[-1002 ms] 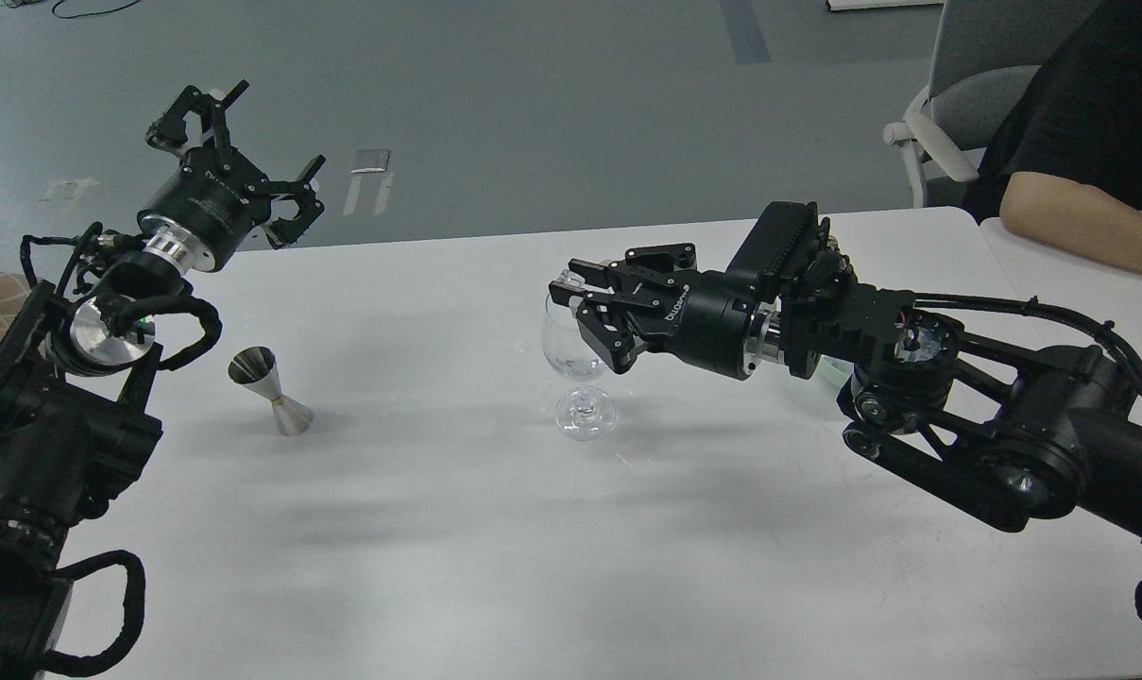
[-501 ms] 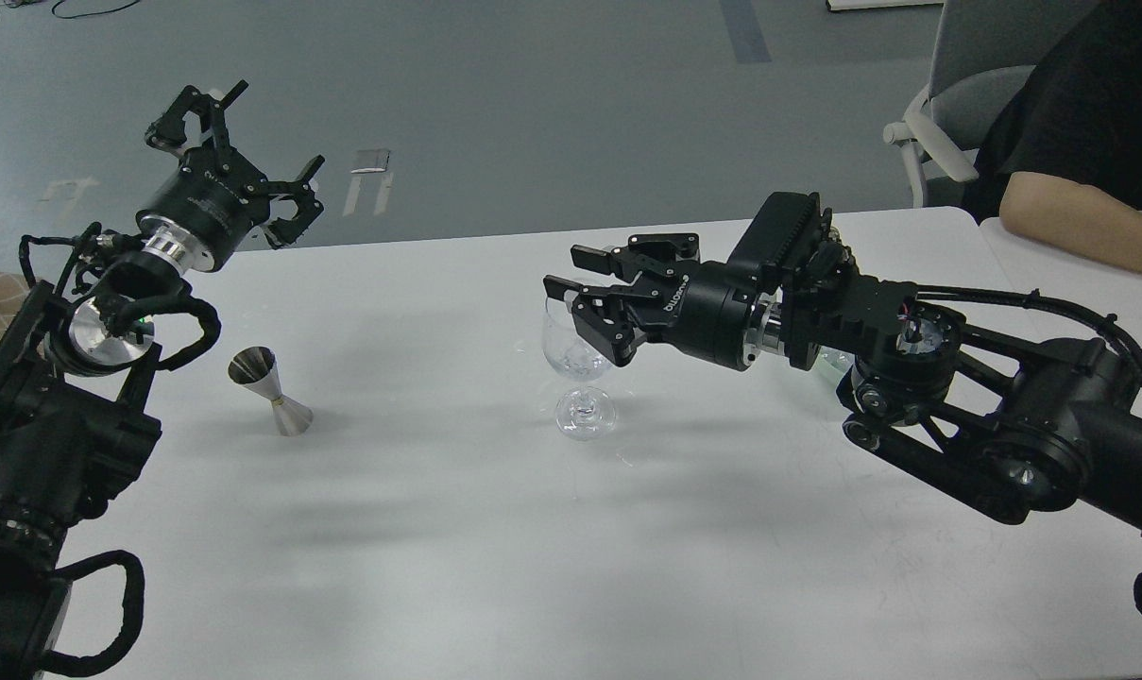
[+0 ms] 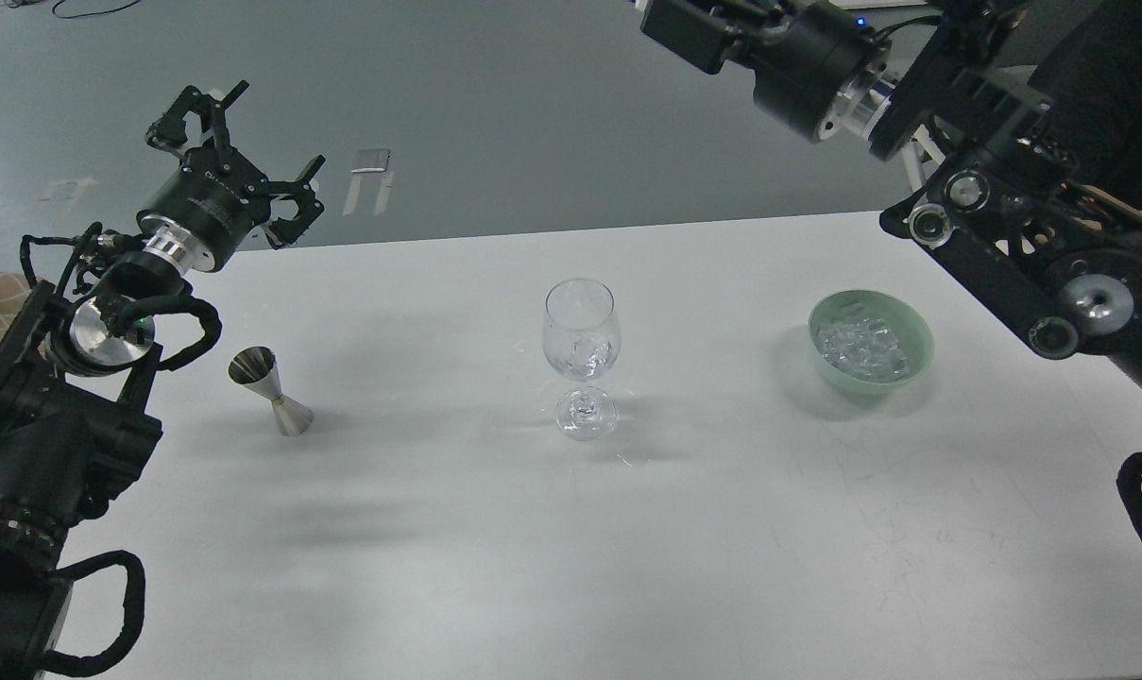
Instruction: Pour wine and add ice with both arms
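Left gripper [image 3: 240,151] hangs off the table's far-left edge, well left of the wine glass [image 3: 581,354], its black skeletal fingers spread wide apart and holding nothing, pointing up and away. Right gripper runs out of the top edge of the view, far up and right of the glass; only its black cylindrical body and silver wrist ring show, so whether its fingers are spread or closed I cannot tell.

Clear and smooth, the stemmed glass stands upright on the matte white table [image 3: 495,548], long axis vertical, mouth up, with a little glistening ice in its bowl. To the right of the glass sits a round pale-green bowl [image 3: 915,326], holding the ice [image 3: 861,348]: small clear, irregular, shiny cubes heaped together. Left of the glass stands a polished steel jigger [image 3: 273,392], hourglass-shaped, leaning slightly, open mouth up.
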`<state>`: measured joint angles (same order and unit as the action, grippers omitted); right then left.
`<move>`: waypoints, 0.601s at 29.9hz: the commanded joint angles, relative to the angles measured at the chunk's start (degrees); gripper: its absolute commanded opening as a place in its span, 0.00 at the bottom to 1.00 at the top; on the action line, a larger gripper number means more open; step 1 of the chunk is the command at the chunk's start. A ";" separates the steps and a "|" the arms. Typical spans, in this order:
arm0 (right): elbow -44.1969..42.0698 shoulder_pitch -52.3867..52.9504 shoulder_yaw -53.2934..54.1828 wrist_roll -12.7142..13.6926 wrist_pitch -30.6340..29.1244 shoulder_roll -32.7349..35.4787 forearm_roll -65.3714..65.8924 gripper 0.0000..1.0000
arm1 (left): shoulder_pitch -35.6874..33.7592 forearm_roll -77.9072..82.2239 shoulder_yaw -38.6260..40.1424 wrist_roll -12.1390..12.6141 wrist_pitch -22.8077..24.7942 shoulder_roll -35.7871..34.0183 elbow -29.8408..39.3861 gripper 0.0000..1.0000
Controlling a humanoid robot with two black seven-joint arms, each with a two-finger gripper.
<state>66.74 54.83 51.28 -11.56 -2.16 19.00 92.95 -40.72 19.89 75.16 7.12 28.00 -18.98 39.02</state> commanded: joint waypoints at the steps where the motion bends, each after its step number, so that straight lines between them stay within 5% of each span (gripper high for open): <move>1: -6.70 0.89 4.35 -0.22 0.23 -1.15 -8.29 1.00 | -0.42 -0.03 -0.01 -0.27 0.00 0.00 -0.09 0.98; 9: -23.39 4.05 6.20 -1.36 0.22 -9.14 -26.12 1.00 | -2.26 1.03 -0.36 -3.34 0.00 0.26 -1.40 0.98; 18: -28.42 4.05 7.43 -1.36 0.75 -14.60 -39.41 0.99 | -7.97 1.03 -0.45 -5.10 0.00 0.61 -6.85 0.98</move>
<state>39.22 58.88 58.46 -13.01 -1.57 5.54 56.80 -46.89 20.92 74.71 2.92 28.00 -18.67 34.14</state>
